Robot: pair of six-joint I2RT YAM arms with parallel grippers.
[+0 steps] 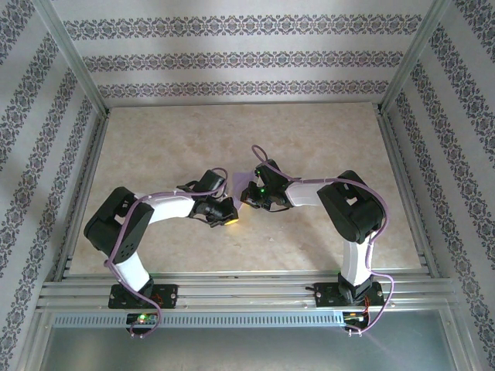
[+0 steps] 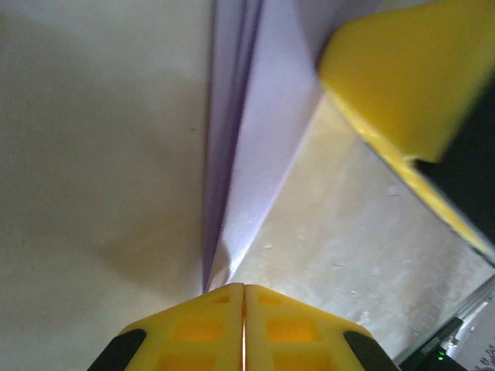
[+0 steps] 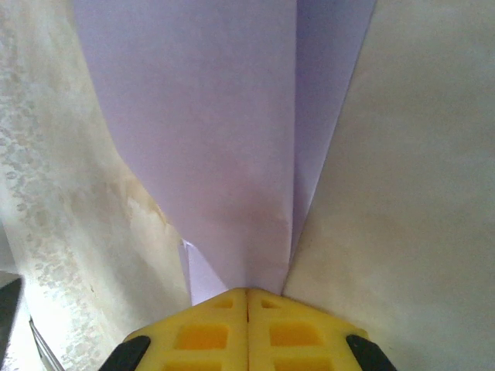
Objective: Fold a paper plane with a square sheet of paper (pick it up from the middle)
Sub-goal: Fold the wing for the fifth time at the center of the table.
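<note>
The sheet of paper (image 1: 249, 191) is pale lavender and folded lengthwise into layers, and it lies between both grippers on the middle of the table. My left gripper (image 2: 244, 290) is shut on one narrow end of the paper (image 2: 263, 139), whose layers run straight away from its yellow fingertips. My right gripper (image 3: 247, 292) is shut on the same end, from where a broad panel of the paper (image 3: 209, 139) and a narrower fold beside it spread out. In the top view the left gripper (image 1: 230, 220) and right gripper (image 1: 250, 202) nearly meet. The arms hide the paper's full outline there.
The marbled beige tabletop (image 1: 325, 139) lies open all around the grippers, framed by aluminium rails (image 1: 232, 290) and patterned walls. One yellow finger of the right gripper (image 2: 394, 69) looms close in the left wrist view's upper right.
</note>
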